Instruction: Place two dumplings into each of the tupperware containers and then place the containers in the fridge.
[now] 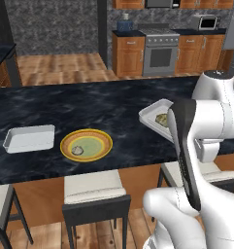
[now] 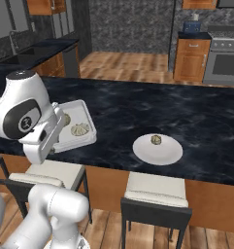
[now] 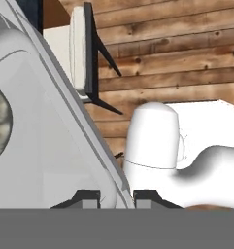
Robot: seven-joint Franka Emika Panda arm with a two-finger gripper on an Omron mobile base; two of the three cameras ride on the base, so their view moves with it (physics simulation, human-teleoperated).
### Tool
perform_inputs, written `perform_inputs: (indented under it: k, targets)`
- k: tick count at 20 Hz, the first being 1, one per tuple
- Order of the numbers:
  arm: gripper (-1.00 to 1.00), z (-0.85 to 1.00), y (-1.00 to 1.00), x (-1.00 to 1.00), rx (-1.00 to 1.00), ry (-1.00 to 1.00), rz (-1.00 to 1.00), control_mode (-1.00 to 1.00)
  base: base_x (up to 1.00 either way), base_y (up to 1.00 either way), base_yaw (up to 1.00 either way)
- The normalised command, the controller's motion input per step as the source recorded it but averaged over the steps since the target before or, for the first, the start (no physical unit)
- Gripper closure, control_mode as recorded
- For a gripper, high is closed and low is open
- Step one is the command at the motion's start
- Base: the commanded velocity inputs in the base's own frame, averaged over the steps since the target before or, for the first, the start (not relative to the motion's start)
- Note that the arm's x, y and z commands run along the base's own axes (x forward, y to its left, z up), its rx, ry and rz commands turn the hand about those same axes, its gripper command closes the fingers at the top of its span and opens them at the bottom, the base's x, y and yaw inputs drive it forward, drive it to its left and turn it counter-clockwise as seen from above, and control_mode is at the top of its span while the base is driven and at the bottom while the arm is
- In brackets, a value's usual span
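The tool (image 3: 116, 197) grips the rim of a tupperware container (image 2: 84, 114) holding two dumplings (image 2: 80, 129). The second container (image 1: 30, 138) lies on the tabletop (image 1: 89, 104) at nine o'clock from the green plate (image 1: 86, 145).

A home kitchen: a long dark marble worktop (image 1: 89, 107) forms an island with cushioned stools (image 1: 95, 194) tucked under its near edge. Well beyond the end effector (image 3: 116, 197), wooden cabinets (image 1: 128, 54) flank a steel oven (image 1: 160, 52), with a microwave (image 1: 206, 22) above the far counter. Plank flooring (image 1: 60, 65) runs between them.
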Motion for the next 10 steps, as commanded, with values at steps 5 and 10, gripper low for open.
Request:
perform_inputs:
  k: [5, 10]
  targets:
    - [1.0, 0.0, -0.02, 0.0, 0.0, 0.0, 0.03, -1.0, 0.0, 0.0, 0.0]
    - [1.0, 0.0, 0.0, 0.0, 0.0, 0.0, 0.02, -1.0, 0.0, 0.0, 0.0]
